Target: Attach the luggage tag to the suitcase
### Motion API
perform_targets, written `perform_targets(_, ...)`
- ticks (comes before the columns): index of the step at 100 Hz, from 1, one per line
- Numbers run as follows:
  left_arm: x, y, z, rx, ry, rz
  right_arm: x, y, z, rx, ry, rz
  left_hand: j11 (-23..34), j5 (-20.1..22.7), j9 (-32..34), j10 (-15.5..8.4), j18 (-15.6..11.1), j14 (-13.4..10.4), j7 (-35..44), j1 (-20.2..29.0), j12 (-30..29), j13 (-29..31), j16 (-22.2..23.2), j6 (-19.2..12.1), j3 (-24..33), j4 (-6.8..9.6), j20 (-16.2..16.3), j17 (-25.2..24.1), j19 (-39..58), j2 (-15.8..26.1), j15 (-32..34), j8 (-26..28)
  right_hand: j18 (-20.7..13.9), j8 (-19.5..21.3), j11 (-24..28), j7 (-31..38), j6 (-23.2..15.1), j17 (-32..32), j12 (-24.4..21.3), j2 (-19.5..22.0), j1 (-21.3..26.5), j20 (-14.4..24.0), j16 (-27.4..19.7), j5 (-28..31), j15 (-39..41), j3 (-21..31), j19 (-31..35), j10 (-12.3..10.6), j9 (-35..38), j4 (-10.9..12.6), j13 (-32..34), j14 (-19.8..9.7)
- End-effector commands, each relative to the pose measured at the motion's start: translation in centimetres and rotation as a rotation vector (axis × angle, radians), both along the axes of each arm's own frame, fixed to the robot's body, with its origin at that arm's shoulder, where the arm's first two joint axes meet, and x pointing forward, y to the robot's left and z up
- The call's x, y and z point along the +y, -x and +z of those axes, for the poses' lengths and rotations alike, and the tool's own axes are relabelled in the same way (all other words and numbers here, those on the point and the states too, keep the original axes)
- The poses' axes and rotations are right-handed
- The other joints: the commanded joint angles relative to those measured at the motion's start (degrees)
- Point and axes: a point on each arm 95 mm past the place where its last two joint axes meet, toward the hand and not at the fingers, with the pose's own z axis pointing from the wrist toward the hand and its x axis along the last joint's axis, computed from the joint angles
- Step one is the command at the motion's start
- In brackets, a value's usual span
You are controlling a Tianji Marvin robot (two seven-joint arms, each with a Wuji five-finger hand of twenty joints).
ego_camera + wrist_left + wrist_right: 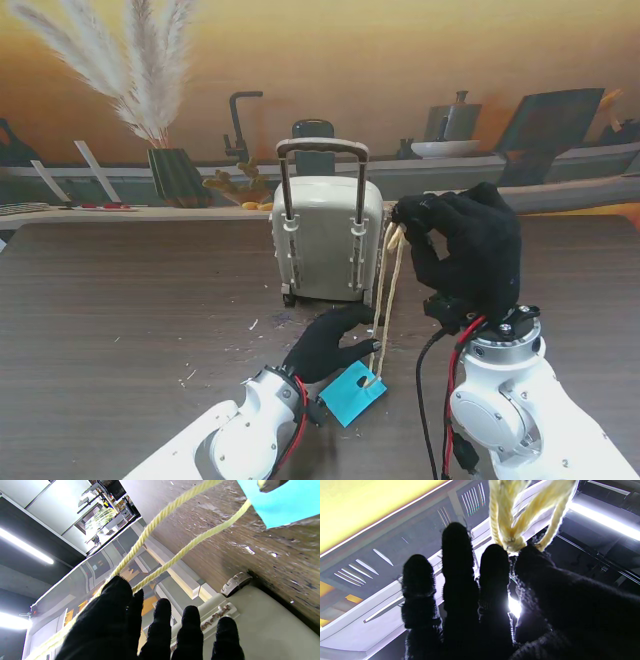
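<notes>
Dark table, tag cord (386, 290) pinched between right fingers (412, 212).

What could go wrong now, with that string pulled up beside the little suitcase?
The right hand pinches only the string's frayed end, so it may slip free. The string is not through the suitcase handle yet, so the blue tag could be dragged away. A sideways tug might also tip the upright suitcase.
</notes>
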Motion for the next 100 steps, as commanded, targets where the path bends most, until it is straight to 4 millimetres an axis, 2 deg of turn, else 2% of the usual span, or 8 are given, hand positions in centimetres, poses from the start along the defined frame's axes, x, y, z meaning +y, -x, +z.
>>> perform_targets(1, -0.5, 0.0, 0.2, 0.0, 0.004, -0.019, 0.0, 0.1, 0.1, 0.004, 0.006, 0.005, 0.6, 2.3, 0.8, -2.2, -0.7, -0.4, 1.6, 3.0, 1.0, 0.7, 1.6, -11.3, -0.4, -1.03, 0.9, -0.7, 0.0, -0.1, 0.9, 1.5, 1.4, 0.7, -0.7, 6.9, -1.7, 0.0, 0.7, 1.6, 1.8, 0.3, 0.6, 4.7, 0.7, 1.3, 0.7, 0.5, 2.0, -0.1, 1.8, -0.2)
perform_targets(25, -0.6, -0.2, 0.2, -0.011, 0.031, -0.008, -0.1, 0.1, 0.0, 0.005, 0.005, 0.003, 1.5, 5.2, 3.3, -2.1, -0.3, 0.1, 13.5, 8.6, 1.4, 1.7, 1.8, -11.4, -5.4, -1.4, 0.7, -0.4, 0.0, 1.6, 1.7, 7.9, 1.4, 0.7, -0.7, 6.9, -1.8, 0.1, 0.7, 1.6, 1.8, 0.3, 0.6, 4.7, 0.8, 1.3, 0.7, 0.7, 2.0, -0.1, 1.9, -0.3)
perform_targets(52, -0.5, 0.1, 0.7, -0.014, 0.092, 0.034, -0.4, 0.0, 0.2, -0.001, -0.003, -0.005, 7.9, -2.9, 9.8, -0.1, 1.7, 1.5, 33.1, 8.8, 6.7, 5.9, 3.3, -6.1, -0.5, -1.8, 1.2, 1.8, 1.0, 1.6, 5.5, 26.9, 1.4, 0.7, -0.8, 7.0, -1.8, 0.1, 0.7, 1.6, 1.7, 0.3, 0.6, 4.7, 0.7, 1.3, 0.7, 0.4, 2.0, -0.1, 1.9, -0.4)
perform_targets(62, -0.1, 0.2, 1.4, -0.046, 0.113, 0.073, -0.4, -0.1, 0.6, -0.008, -0.005, -0.008, 14.1, -3.9, 17.9, 0.1, 2.8, 1.8, 36.7, 5.9, 24.2, 11.4, 8.0, -4.5, 5.7, -2.33, 4.0, 6.0, 4.4, -0.1, 14.0, 29.4, 1.5, 0.7, -0.8, 6.9, -1.8, 0.1, 0.7, 1.6, 1.7, 0.3, 0.6, 4.7, 0.8, 1.3, 0.6, 0.7, 2.0, -0.1, 1.9, -0.3)
perform_targets(73, 0.3, 0.4, 2.5, -0.092, 0.144, 0.113, -0.5, -0.2, 1.0, -0.018, -0.007, -0.012, 32.9, -5.4, 21.2, -0.6, 2.1, 0.1, 39.6, 5.1, 39.9, 14.6, 20.0, -3.4, 7.7, -2.74, 17.5, 6.6, 27.4, -0.3, 35.8, 30.5, 1.5, 0.7, -0.8, 6.9, -1.9, 0.2, 0.7, 1.5, 1.7, 0.3, 0.6, 4.7, 0.8, 1.3, 0.7, 0.6, 2.0, -0.1, 1.9, -0.3)
perform_targets(78, 0.6, 0.4, 3.0, -0.121, 0.147, 0.13, -0.5, -0.3, 1.2, -0.021, -0.009, -0.014, 40.0, -5.9, 21.3, -1.4, 1.2, -0.6, 40.4, 5.2, 41.9, 15.2, 23.2, -3.7, 6.8, -2.72, 19.3, 4.0, 45.4, 0.1, 43.5, 30.9, 1.5, 0.7, -0.8, 6.9, -1.9, 0.2, 0.7, 1.5, 1.7, 0.3, 0.6, 4.7, 0.8, 1.3, 0.7, 0.5, 2.0, -0.1, 1.9, -0.3)
perform_targets(87, 1.2, 0.5, 4.0, -0.159, 0.148, 0.152, -0.5, -0.5, 1.7, -0.025, -0.011, -0.023, 46.7, -6.3, 22.3, -2.2, 0.7, -1.2, 40.7, 4.8, 42.7, 16.8, 25.9, -4.1, 6.6, -2.59, 12.5, 5.9, 63.0, 0.3, 52.2, 31.3, 1.5, 0.6, -0.9, 6.9, -1.9, 0.2, 0.6, 1.5, 1.7, 0.3, 0.6, 4.7, 0.8, 1.3, 0.7, 0.5, 2.0, -0.1, 1.9, -0.4)
perform_targets(100, 2.2, 0.7, 5.6, -0.187, 0.164, 0.176, -0.7, -1.0, 2.5, -0.031, -0.013, -0.037, 49.0, -6.2, 23.2, -2.4, 1.0, -1.1, 41.0, 4.6, 44.0, 18.0, 27.2, -4.1, 7.1, -2.35, 13.4, 9.0, 66.2, 0.1, 55.7, 31.5, 1.4, 0.6, -0.9, 6.9, -2.0, 0.2, 0.6, 1.5, 1.7, 0.3, 0.6, 4.7, 0.8, 1.3, 0.7, 0.6, 2.0, -0.1, 1.9, -0.4)
